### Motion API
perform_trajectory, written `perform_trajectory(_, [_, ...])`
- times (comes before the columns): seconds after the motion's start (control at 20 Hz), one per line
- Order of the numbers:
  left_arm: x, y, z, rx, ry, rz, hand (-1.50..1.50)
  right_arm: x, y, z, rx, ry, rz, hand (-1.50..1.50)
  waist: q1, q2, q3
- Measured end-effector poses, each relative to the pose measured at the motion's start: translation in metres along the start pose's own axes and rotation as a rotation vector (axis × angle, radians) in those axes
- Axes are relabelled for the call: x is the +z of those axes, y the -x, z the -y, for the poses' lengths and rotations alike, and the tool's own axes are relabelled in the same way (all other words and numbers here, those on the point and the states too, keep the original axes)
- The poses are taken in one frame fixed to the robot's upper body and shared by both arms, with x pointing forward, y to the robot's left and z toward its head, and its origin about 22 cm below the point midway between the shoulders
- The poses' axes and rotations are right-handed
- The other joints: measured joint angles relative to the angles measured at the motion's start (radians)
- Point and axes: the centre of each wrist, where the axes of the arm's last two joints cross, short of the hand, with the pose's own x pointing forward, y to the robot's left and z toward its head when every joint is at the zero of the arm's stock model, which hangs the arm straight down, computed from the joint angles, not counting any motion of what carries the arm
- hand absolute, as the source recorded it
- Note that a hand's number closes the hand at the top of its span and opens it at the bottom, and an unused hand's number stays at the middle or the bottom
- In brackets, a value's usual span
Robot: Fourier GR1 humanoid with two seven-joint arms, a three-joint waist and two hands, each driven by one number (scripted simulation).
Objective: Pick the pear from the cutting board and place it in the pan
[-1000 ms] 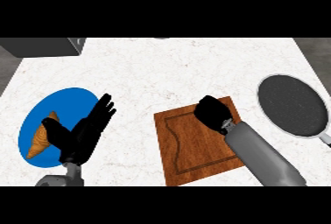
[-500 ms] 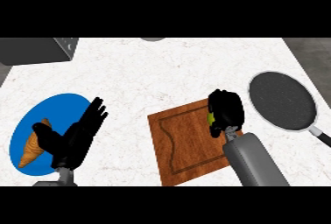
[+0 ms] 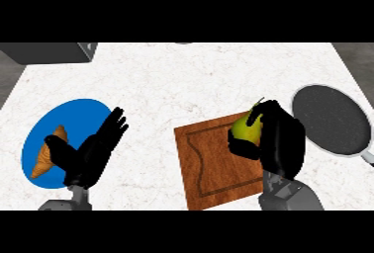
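White marble counter (image 3: 190, 79): yellow-green pear (image 3: 247, 126) is held above the top right corner of the brown wooden cutting board (image 3: 211, 163), right hand (image 3: 276, 143) curled round its side. Looks light, rigid, smooth-skinned and slip-prone, so I'd hold the wide belly, not the stem.

Round dark grey pan (image 3: 329, 118) lies just right; left hand (image 3: 91, 150) rests fingers straight over the blue plate (image 3: 73, 116) with a croissant (image 3: 50, 150).

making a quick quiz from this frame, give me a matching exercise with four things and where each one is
Things:
1. pear
2. pan
3. croissant
4. left hand

Places:
A. on the blue plate
B. at the counter's right edge
C. in the right hand, over the cutting board
D. open, fingers up, over the plate's right side

Pairs: 1-C, 2-B, 3-A, 4-D
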Motion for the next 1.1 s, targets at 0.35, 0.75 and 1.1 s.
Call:
perform_trajectory(0.35, [0.002, -0.008, 0.006, -0.004, 0.034, 0.010, 0.00, 0.001, 0.047, 0.020, -0.161, 0.082, -0.104, 1.50, 0.033, 0.010, 0.000])
perform_trajectory(0.75, [-0.002, -0.005, 0.015, -0.008, 0.045, 0.015, 0.00, -0.044, 0.117, 0.011, -0.034, 0.174, -0.135, 1.50, 0.046, 0.015, 0.000])
perform_trajectory(1.1, [-0.005, -0.010, 0.014, -0.006, 0.052, 0.023, 0.00, -0.093, 0.170, 0.011, 0.018, 0.340, -0.182, 1.50, 0.053, 0.017, 0.001])
